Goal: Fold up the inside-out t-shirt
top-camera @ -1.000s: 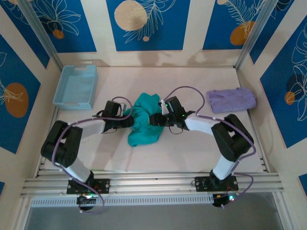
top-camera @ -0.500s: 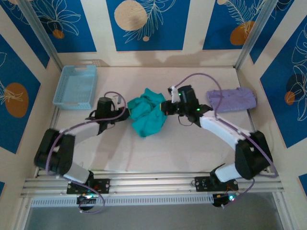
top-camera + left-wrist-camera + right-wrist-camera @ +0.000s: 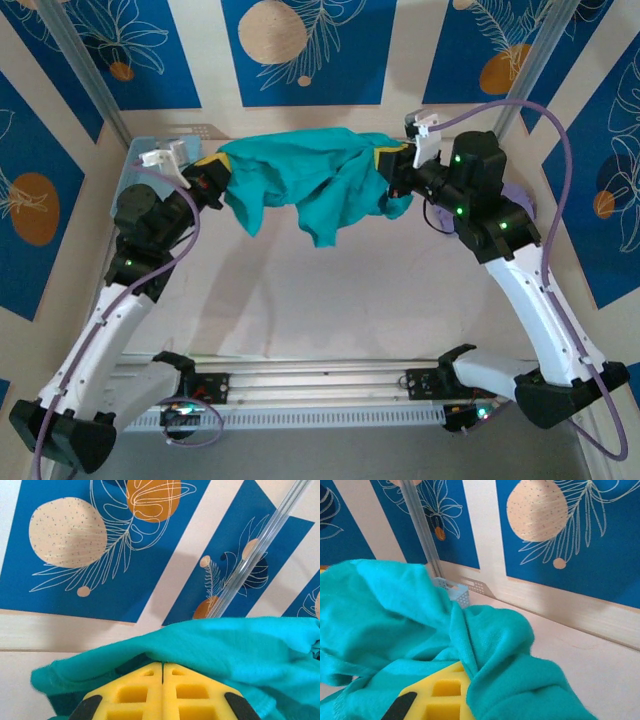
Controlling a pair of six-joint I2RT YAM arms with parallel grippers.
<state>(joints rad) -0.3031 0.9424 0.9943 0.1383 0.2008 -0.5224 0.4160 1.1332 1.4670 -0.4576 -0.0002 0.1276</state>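
The left hand is clenched on one upper edge of the teal-green soft cloth t-shirt, its yellow fingers pressed together under draped cloth. The right hand grips the opposite edge, with cloth bunched around it. The shirt hangs stretched between both hands, sagging in loose folds above the pale table.

Overhead rear camera, wrists close — sharing t-shirt
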